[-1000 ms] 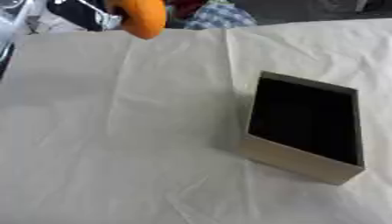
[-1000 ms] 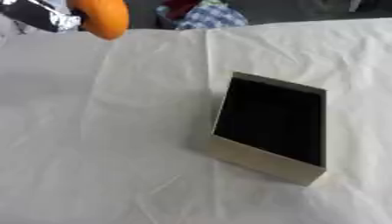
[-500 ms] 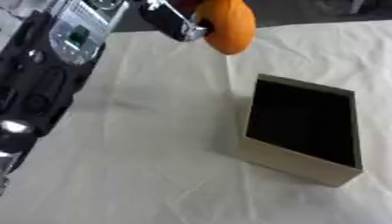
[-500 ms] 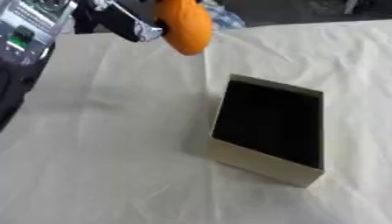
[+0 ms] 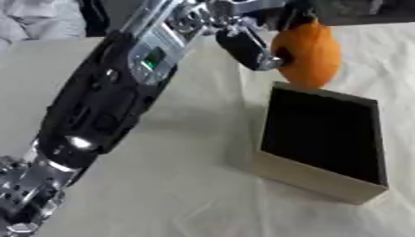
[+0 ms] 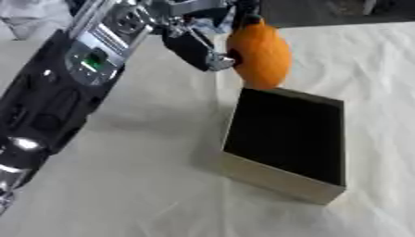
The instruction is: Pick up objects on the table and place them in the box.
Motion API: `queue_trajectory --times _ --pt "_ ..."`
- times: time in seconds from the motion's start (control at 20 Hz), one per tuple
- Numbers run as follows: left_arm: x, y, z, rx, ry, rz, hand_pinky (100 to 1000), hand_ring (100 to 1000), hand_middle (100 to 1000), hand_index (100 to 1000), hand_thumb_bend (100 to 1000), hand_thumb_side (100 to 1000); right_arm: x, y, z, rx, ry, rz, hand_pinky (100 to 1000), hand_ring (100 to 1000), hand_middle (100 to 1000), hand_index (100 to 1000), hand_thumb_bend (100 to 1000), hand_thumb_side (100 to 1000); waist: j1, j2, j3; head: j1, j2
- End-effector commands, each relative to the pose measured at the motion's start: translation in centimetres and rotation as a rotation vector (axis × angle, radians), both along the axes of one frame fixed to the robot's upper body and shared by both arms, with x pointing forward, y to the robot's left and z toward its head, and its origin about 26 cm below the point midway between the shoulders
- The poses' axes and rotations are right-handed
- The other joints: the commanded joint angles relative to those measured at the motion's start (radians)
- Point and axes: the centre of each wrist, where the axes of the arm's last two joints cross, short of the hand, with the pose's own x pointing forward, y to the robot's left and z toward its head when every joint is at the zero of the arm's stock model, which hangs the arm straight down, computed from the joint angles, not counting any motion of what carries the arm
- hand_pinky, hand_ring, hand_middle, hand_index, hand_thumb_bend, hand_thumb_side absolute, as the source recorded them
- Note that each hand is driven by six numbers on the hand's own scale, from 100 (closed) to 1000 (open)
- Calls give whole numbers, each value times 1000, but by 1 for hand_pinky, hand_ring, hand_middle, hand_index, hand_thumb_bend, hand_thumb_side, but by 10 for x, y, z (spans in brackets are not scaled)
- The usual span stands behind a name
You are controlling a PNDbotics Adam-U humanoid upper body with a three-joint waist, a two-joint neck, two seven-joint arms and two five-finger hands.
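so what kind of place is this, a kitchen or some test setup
Likely a robot test setup, not a kitchen: a table under a creased white cloth, one open black-lined box, and the left hand holding an orange object above it.

Your left arm stretches diagonally from the lower left corner toward the upper centre, black casing and silver joints in full view. Your left hand (image 5: pixel 251 39) is raised above the counter (image 5: pixel 162 185), fingers curled round an orange object (image 5: pixel 308 55). Your right hand does not show.
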Motion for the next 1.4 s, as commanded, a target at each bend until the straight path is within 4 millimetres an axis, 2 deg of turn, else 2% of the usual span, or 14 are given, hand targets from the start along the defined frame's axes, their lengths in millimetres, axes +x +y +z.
queue_trajectory --times 0.05,0.3,0.55,1.05,1.4 --pt "-6 -17 4 5 -42 -46 381 527 494 516 100 100 -3 2 10 -2 -44 15 592 688 579 776 100 799 -8 -11 -8 14 -21" --pt "-6 -33 -8 12 -41 -74 379 524 493 513 100 100 -3 6 12 9 -58 29 592 688 579 776 100 800 -12 0 -27 28 -32" --pt "-2 -39 -20 27 -43 -71 381 526 494 516 100 100 -2 7 13 17 -64 36 591 688 579 775 100 800 -11 7 -38 28 -38" --pt "15 -35 -43 -8 -46 63 385 527 495 519 100 100 -2 8 12 23 -64 42 590 686 578 775 100 803 -12 17 -43 24 -45" --pt "27 -35 -69 18 -7 115 400 537 507 531 100 100 -2 8 12 30 -62 43 588 685 576 774 100 805 -14 26 -46 20 -49"
